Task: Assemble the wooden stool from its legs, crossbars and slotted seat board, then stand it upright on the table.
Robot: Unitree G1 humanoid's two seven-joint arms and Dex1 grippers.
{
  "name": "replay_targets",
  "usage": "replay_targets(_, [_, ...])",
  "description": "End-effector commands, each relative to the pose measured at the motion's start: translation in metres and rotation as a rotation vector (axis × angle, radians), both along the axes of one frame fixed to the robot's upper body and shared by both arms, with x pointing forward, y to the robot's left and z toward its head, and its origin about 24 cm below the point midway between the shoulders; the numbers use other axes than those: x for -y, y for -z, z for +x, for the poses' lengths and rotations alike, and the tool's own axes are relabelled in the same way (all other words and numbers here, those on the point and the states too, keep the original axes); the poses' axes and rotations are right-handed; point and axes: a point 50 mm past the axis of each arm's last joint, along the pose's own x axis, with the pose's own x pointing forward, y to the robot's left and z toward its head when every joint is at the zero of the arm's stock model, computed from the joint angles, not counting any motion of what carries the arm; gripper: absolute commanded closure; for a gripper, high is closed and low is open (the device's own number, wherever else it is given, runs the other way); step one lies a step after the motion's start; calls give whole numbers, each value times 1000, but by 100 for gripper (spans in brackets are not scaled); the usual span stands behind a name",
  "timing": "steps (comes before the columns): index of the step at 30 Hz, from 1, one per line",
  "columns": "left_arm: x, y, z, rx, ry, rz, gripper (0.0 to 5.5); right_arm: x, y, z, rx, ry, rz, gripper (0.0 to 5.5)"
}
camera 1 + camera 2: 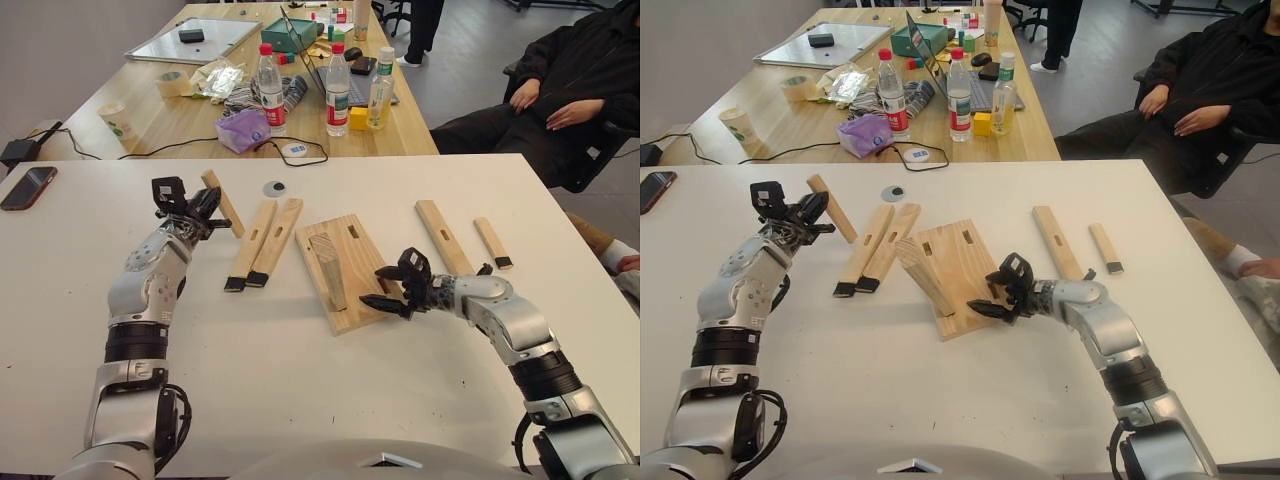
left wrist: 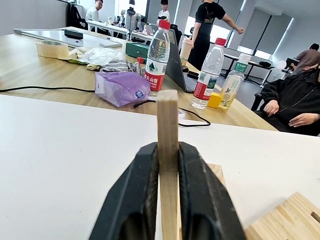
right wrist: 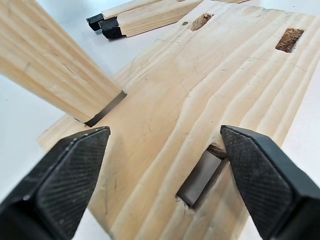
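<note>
Leftmost, the left gripper is pressed together on a bar, which stands up between its fingers in the wrist view. Just right of that gripper, two legs lie side by side on the table, their black caps pointing toward the robot. Between the two grippers lies the board, flat, with one leg set in a slot and leaning. The right gripper is spread over the board's near right corner, an empty slot between its fingers. Beyond and right of it lie a long piece and a short piece.
</note>
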Motion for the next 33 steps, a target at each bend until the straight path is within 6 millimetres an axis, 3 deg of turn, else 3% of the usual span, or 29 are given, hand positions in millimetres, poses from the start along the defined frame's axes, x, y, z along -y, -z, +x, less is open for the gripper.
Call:
replay_targets(1, [4, 0, 10, 33, 7, -30, 513, 0, -6, 5, 22, -7, -5, 141])
replay_targets(8, [17, 9, 13, 34, 31, -89, 513, -1, -6, 7, 21, -24, -9, 141])
replay_targets(12, [14, 21, 9, 9, 23, -24, 513, 0, -7, 8, 23, -29, -13, 141])
replay_targets(17, [11, 19, 6, 26, 19, -24, 513, 1, -7, 7, 23, -30, -14, 141])
replay_targets(22, [11, 29, 0, 1, 9, -8, 513, 0, -7, 8, 23, -31, -14, 141])
replay_targets(30, [38, 56, -19, -38, 84, 202, 513, 2, -6, 7, 24, -29, -21, 141])
replay_targets(33, [35, 72, -31, -119, 60, 198, 513, 2, -5, 6, 22, -26, -18, 141])
